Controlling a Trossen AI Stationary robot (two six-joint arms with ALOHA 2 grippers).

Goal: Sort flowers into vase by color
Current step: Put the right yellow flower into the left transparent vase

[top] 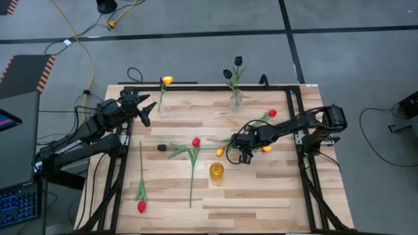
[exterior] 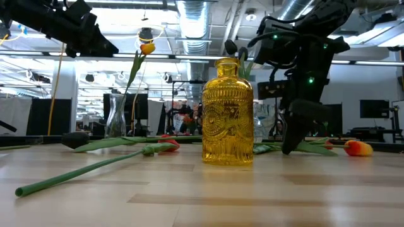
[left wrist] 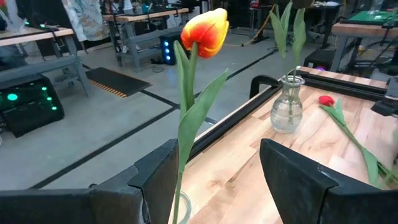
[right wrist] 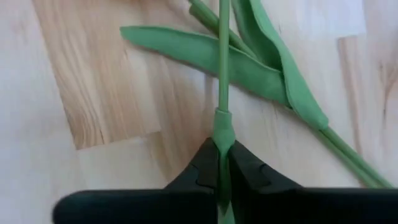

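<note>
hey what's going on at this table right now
A two-armed robot is sorting artificial tulips into vases by color. The right end effector is shut on a green stem lying on the table near the yellow vase. The left end effector hangs open beside a clear vase holding a yellow-orange tulip. Another clear vase holds two black tulips. Several red tulips lie loose.

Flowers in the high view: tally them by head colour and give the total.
Red tulips: 3
Yellow-orange tulips: 3
Black tulips: 3
Total: 9
</note>
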